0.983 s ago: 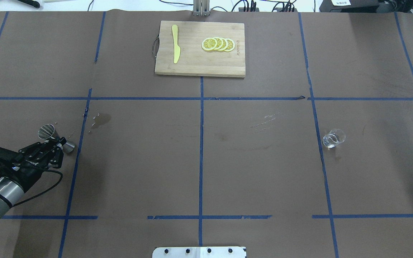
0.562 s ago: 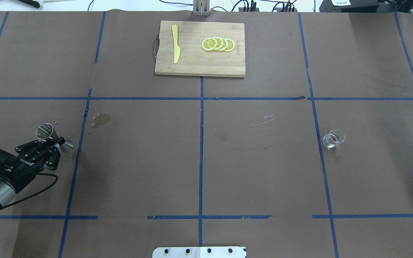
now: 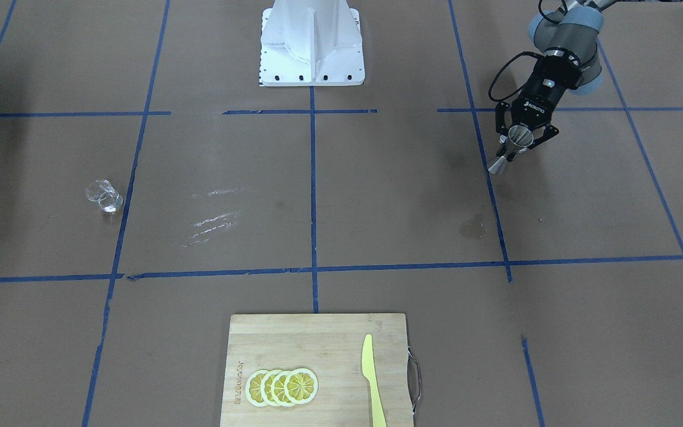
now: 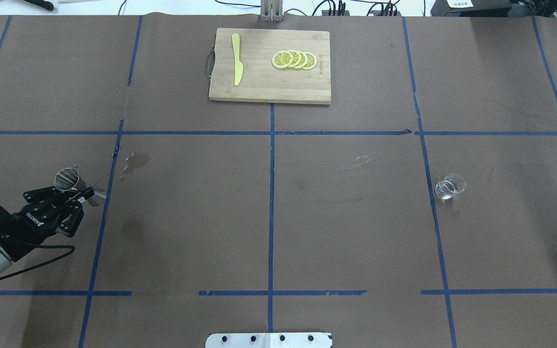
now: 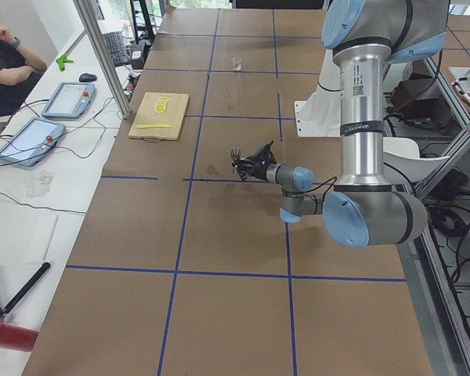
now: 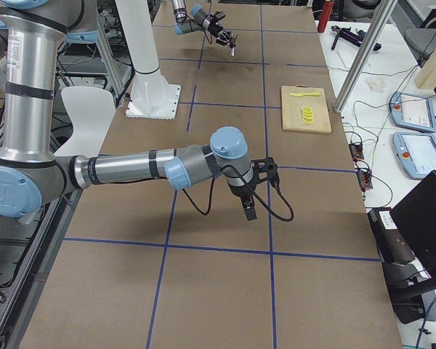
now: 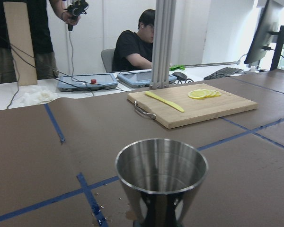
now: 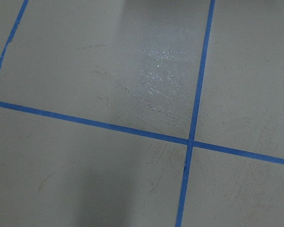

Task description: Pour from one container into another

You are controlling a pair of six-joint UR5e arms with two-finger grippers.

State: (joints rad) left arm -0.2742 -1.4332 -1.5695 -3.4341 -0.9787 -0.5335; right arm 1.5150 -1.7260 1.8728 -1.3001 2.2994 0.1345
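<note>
The steel jigger (image 4: 69, 179) hangs tilted at the table's left edge, with my left gripper (image 4: 81, 193) shut on its narrow waist. From across the table, the jigger (image 3: 511, 147) and the left gripper (image 3: 518, 144) appear at the upper right. The left wrist view looks down on the jigger (image 7: 161, 172) and its open mouth, which shows no liquid. The clear cup (image 4: 450, 187) stands alone on the right half, far from the jigger, and also shows as the cup (image 3: 103, 196). My right gripper (image 6: 247, 207) appears only in the exterior right view, and it is open.
A wooden cutting board (image 4: 264, 89) at the far middle holds a yellow knife (image 4: 236, 59) and lemon slices (image 4: 294, 59). A wet stain (image 4: 136, 162) marks the paper near the jigger. Blue tape lines grid the brown table. One person sits at a side bench (image 7: 85, 82).
My left arm has drawn back a little toward the left edge and its wrist has turned. The jigger stays gripped in nearly the same spot. The cup has not moved.
</note>
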